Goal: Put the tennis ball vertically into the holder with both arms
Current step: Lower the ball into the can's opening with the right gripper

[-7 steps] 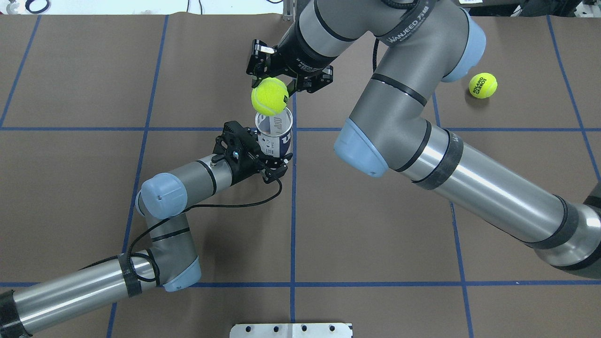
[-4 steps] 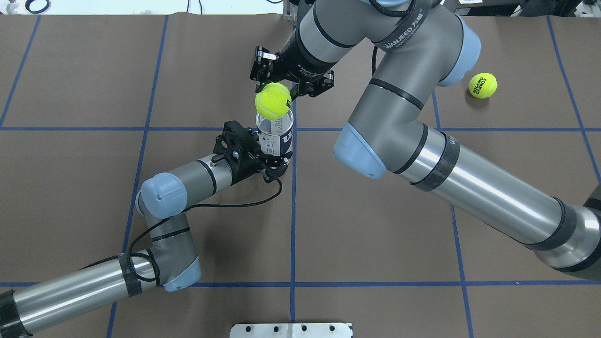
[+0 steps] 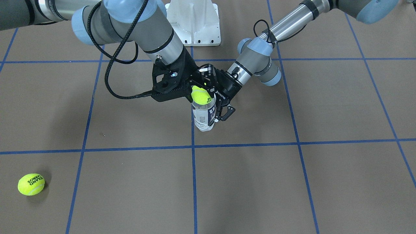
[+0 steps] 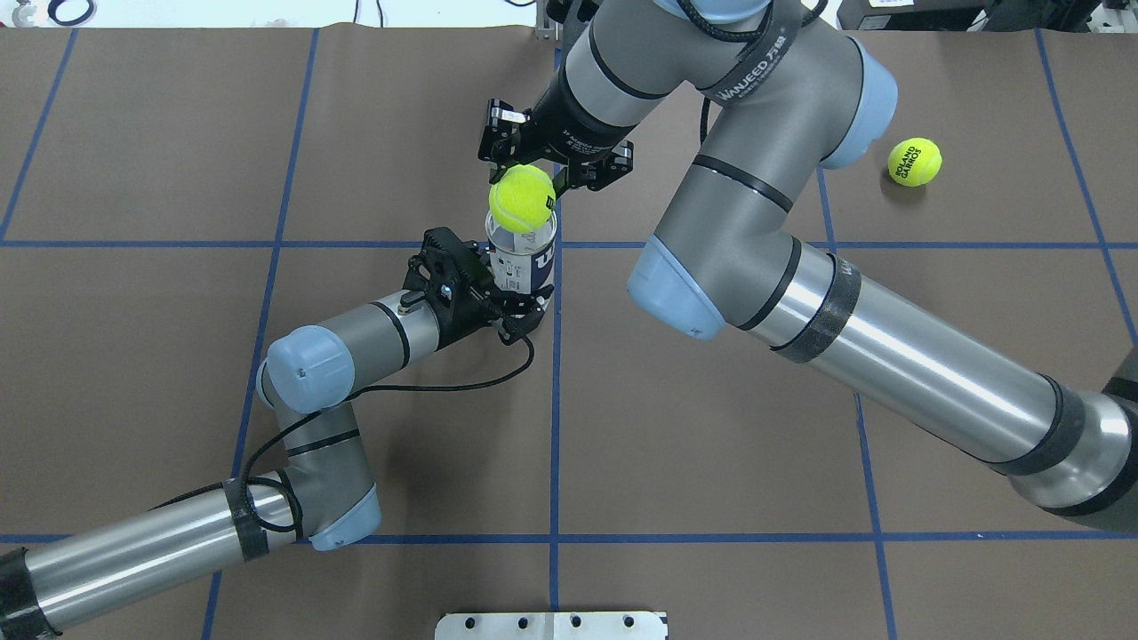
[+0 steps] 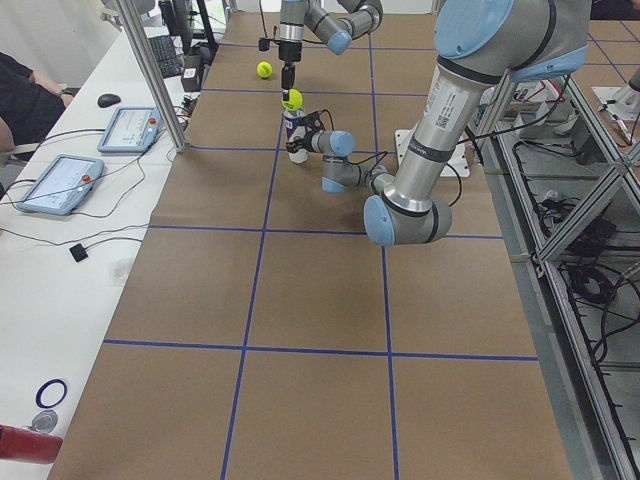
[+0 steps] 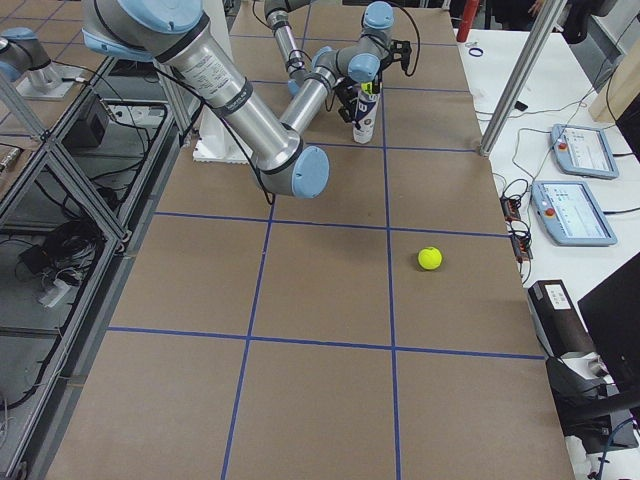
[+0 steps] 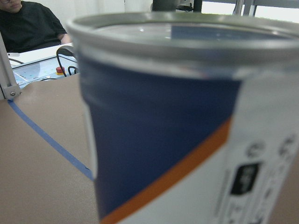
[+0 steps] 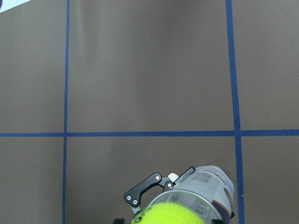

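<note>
Clear, navy-labelled, silver-rimmed can standing upright.
Your left gripper clamps it; right gripper pinches a yellow tennis ball at its mouth.

Upper centre, ball: fuzzy matt felt. Can: clear glossy plastic, smooth printed label, dull silver metal rim. Table cover: matt brown paper-like sheet with blue tape lines. Left arm and right arm: shiny brushed metal tubes, matt grey housings, smooth light-blue caps.

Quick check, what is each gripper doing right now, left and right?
Left gripper: closed on the holder.
Right gripper: closed on the tennis ball, over the holder's mouth.
</note>
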### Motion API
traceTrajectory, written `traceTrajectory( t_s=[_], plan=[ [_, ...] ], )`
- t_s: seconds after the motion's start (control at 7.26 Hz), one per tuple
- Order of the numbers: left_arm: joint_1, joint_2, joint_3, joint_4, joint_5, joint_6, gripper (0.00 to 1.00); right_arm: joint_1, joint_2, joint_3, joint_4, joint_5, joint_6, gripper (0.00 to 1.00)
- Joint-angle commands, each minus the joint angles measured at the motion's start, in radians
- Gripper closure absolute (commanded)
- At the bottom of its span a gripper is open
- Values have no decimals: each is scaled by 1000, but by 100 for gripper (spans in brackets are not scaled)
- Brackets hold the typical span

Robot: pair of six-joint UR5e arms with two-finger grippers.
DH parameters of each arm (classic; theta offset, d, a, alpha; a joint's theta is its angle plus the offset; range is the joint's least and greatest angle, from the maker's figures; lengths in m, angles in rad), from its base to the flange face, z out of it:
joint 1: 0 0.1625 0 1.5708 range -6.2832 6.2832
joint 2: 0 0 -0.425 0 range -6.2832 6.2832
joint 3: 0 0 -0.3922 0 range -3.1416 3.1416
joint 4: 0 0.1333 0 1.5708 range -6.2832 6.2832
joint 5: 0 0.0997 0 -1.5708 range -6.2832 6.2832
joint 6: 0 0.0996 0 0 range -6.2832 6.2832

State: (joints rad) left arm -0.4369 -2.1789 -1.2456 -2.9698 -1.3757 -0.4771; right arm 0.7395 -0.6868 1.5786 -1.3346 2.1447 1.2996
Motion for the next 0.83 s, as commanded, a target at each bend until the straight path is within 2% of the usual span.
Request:
traceTrajectory(
  t_s=[0.0,0.28,0.41,0.55,0.69],
  plan=[
    [-3,1,0,0,0,0,23,-8,4,0,-18,0,0,100],
    [-3,1,0,0,1,0,23,-9,4,0,-18,0,0,100],
    [-3,1,0,0,1,0,23,-9,4,0,-18,1,1,83],
    [-3,1,0,0,0,0,23,-11,3,1,-18,0,1,34],
    [-3,1,0,0,1,0,23,-11,1,4,-18,-11,1,9]
  ],
)
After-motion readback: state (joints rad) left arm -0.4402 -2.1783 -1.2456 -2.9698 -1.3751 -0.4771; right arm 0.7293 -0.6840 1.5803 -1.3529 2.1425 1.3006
